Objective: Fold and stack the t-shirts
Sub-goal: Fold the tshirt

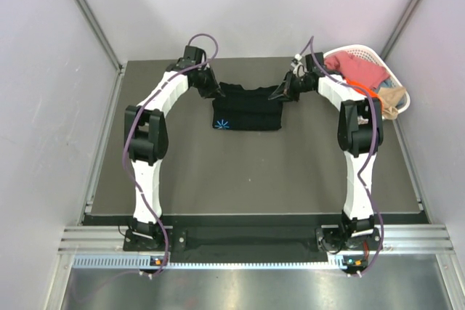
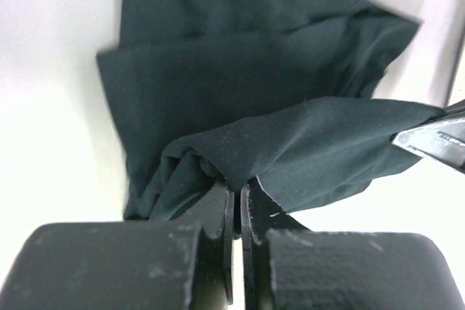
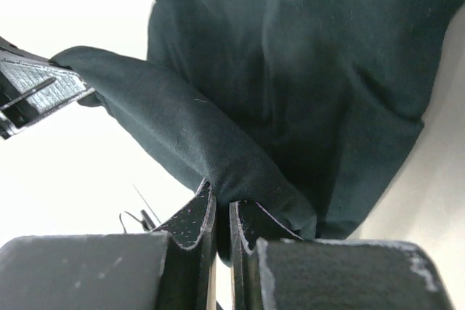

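1. The black t-shirt [image 1: 247, 110] lies at the far middle of the worktop [image 1: 247, 179], between the two arms. In the top view it forms a compact, roughly rectangular shape.
2. A light-blue starburst mark [image 1: 222, 124] faces up at the shirt's near-left corner.
3. The left fingers [image 1: 213, 89] sit at the shirt's far-left corner. In the left wrist view, the left fingers [image 2: 218, 212] are pressed almost together, with only a thin slit between them. They pinch a gathered bunch of the black t-shirt [image 2: 240, 85].
4. The right fingers [image 1: 282, 94] sit at the shirt's far-right corner. In the right wrist view, the right fingers [image 3: 196, 219] are likewise nearly closed, and a rolled fold of the black t-shirt [image 3: 312, 70] is clamped in the slit.
5. Both wrist views show a band of black cloth running from one pair of fingers to the other, with the rest of the shirt spread beyond it.
6. A white basket [image 1: 398, 85] stands at the far-right corner, just beside the right arm. It holds a pink t-shirt [image 1: 360, 69], an orange one [image 1: 365, 90] and a beige one [image 1: 392, 101].
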Action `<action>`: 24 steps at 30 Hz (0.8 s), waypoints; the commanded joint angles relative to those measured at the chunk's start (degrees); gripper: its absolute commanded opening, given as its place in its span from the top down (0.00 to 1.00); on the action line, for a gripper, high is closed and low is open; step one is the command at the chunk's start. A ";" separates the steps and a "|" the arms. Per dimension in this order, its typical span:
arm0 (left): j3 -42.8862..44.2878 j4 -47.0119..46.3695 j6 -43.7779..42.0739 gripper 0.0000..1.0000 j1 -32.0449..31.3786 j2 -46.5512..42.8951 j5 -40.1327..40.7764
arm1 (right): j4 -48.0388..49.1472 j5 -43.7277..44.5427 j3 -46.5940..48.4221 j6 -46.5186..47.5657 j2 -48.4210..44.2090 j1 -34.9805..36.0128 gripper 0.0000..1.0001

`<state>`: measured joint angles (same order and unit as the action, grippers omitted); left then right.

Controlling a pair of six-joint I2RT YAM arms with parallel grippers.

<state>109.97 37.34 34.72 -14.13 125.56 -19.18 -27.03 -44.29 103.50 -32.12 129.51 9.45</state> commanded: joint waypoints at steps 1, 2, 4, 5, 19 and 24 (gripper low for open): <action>4.98 -3.85 1.49 1.00 1.03 1.70 -0.68 | 2.85 -0.27 3.54 -1.54 1.00 -1.80 1.00; 5.51 -4.12 1.93 1.00 1.03 2.84 -0.77 | 3.55 -0.27 3.72 -1.80 1.35 -1.98 1.00; 7.36 -4.38 2.54 1.00 1.12 4.25 -0.95 | 4.00 -0.36 4.77 -2.51 2.93 -2.51 0.97; 7.80 -4.56 3.15 1.00 1.30 5.48 -1.38 | 4.09 -0.79 6.00 -2.86 4.42 -2.77 0.96; 4.28 -2.98 2.63 1.00 1.82 4.69 1.86 | 1.36 -1.94 10.58 -2.51 8.39 -2.95 0.95; 4.99 -1.92 3.51 1.00 2.26 5.84 3.10 | 1.45 -1.67 11.28 -3.92 9.35 -2.86 0.92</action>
<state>114.17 34.74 37.85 -13.41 133.34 -18.79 -26.20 -46.41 111.57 -35.27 138.19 7.57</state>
